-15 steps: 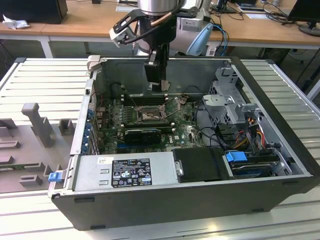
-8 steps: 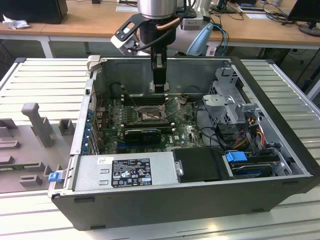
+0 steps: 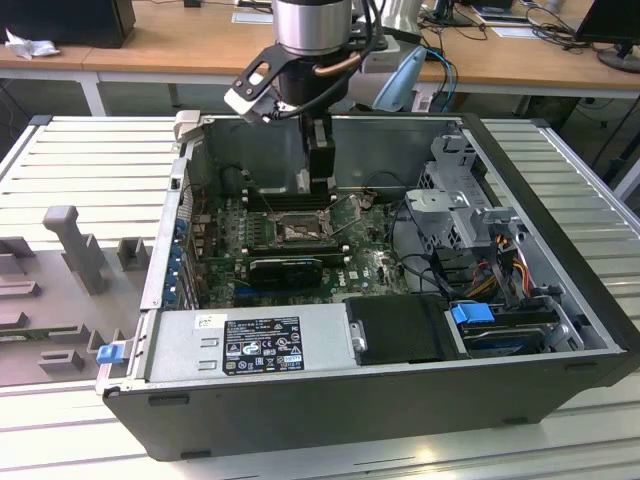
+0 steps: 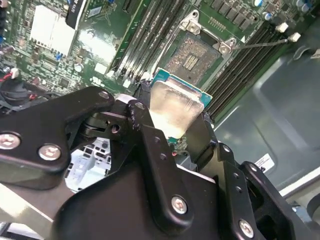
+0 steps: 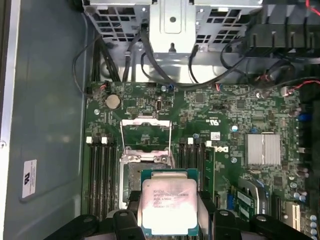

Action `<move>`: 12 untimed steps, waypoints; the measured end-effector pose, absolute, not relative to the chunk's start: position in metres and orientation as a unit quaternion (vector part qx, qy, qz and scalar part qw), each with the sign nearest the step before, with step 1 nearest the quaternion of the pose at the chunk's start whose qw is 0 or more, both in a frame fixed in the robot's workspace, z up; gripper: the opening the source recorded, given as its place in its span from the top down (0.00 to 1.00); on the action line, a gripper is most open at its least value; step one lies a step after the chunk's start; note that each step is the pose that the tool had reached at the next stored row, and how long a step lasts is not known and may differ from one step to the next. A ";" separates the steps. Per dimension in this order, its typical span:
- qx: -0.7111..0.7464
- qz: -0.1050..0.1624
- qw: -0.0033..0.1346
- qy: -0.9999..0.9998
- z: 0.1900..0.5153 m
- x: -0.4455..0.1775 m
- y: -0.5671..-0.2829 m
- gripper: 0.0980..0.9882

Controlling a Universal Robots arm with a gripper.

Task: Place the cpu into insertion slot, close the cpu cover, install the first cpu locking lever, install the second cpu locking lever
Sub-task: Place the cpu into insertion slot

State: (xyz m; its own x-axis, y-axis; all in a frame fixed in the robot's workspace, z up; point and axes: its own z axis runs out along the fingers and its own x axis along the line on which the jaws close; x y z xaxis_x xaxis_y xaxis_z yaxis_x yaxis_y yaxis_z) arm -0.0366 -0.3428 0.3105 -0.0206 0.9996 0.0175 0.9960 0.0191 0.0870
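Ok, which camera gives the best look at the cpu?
The first wrist view: the cpu faces the camera squarely, its whole pale face visible, held in the gripper. The second wrist view shows it tilted, partly behind the gripper. In the exterior view the gripper hides it.

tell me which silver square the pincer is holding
The cpu, the smooth pale chip with a green rim, clamped in the pincer; the ribbed heatsink sits apart from it.
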 end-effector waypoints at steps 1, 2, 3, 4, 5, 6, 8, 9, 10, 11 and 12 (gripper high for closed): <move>0.699 0.037 0.024 0.714 0.307 -0.037 -0.339 0.52; 0.699 0.037 0.024 0.714 0.305 -0.037 -0.337 0.52; 0.699 0.037 0.024 0.714 0.303 -0.037 -0.335 0.52; 0.699 0.037 0.024 0.714 0.299 -0.037 -0.334 0.52; 0.699 0.037 0.024 0.714 0.297 -0.037 -0.334 0.52; 0.699 0.037 0.024 0.714 0.295 -0.037 -0.334 0.52; 0.699 0.037 0.024 0.714 0.290 -0.038 -0.334 0.52; 0.699 0.037 0.024 0.714 0.288 -0.039 -0.334 0.52; 0.699 0.037 0.024 0.714 0.285 -0.040 -0.334 0.52; 0.699 0.037 0.024 0.714 0.283 -0.040 -0.334 0.52; 0.699 0.037 0.025 0.714 0.279 -0.041 -0.334 0.52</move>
